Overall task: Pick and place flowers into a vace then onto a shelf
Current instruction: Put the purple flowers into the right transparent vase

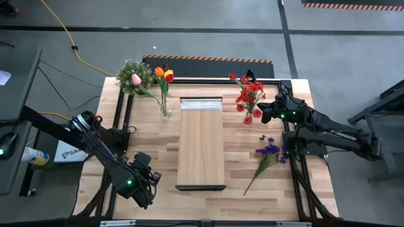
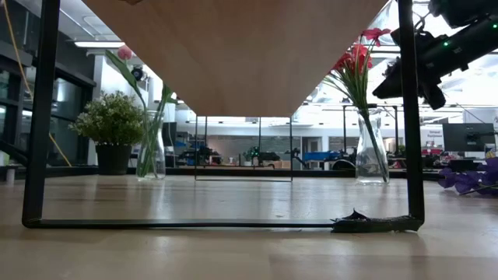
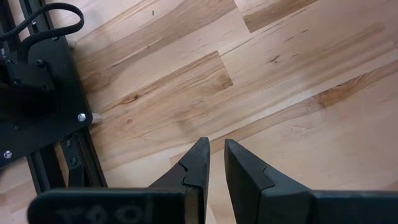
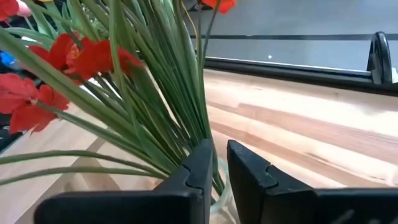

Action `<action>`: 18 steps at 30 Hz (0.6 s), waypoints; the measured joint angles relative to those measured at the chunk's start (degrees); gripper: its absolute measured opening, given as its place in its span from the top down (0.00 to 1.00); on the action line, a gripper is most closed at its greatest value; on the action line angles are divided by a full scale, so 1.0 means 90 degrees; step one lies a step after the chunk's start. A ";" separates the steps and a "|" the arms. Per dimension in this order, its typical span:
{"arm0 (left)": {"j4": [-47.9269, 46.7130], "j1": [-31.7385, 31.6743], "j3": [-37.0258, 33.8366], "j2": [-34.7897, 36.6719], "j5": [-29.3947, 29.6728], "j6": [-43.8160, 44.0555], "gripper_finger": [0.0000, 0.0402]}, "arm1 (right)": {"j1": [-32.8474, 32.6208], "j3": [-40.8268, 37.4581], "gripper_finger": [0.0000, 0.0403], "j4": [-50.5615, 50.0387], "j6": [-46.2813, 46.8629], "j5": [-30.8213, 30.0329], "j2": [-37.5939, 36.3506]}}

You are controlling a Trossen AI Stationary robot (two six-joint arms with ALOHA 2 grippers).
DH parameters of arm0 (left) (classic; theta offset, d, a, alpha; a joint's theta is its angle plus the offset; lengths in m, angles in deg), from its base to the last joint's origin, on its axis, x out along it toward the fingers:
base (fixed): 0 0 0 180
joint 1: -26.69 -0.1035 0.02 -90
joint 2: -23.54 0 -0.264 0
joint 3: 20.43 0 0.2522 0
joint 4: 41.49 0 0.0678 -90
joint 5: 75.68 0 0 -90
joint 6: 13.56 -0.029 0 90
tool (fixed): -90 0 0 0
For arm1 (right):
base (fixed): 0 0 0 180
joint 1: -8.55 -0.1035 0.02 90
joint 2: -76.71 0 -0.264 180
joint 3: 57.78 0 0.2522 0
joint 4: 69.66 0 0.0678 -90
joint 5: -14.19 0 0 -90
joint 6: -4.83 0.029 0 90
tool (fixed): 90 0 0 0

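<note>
The red flowers (image 1: 250, 94) (image 2: 355, 61) (image 4: 81, 59) stand with their stems in a clear vase (image 1: 248, 118) (image 2: 370, 155) on the table, right of the shelf (image 1: 201, 142). Orange, red and pink tulips (image 1: 163, 75) stand in a second vase (image 1: 165, 112) (image 2: 150, 152) left of the shelf. A purple spray (image 1: 268, 152) (image 2: 467, 177) lies flat on the table near the right arm's base. My right gripper (image 1: 264, 115) (image 2: 381, 87) (image 4: 217, 158) hovers slightly open just right of the red flowers' stems, above the vase. My left gripper (image 1: 148, 180) (image 3: 216, 155) waits partly open over the near left table. My right gripper's fingertips (image 4: 202, 155) stand level right against the green stems (image 4: 186, 118) of the red flowers, coming from the table's right side. I cannot tell whether they touch a stem.
A bushy potted plant (image 1: 132, 72) (image 2: 113, 124) stands at the far left corner behind the tulip vase. The shelf's underside (image 2: 233, 54) and black leg frame (image 2: 411, 117) fill the low view. Bare wood lies between the shelf and the left arm.
</note>
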 joint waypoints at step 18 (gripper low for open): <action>0.0005 -0.0002 0.0000 0.0000 0.0000 0.0000 0.79 | 0.0000 0.0000 0.98 -0.0792 0.0394 0.1936 -0.0881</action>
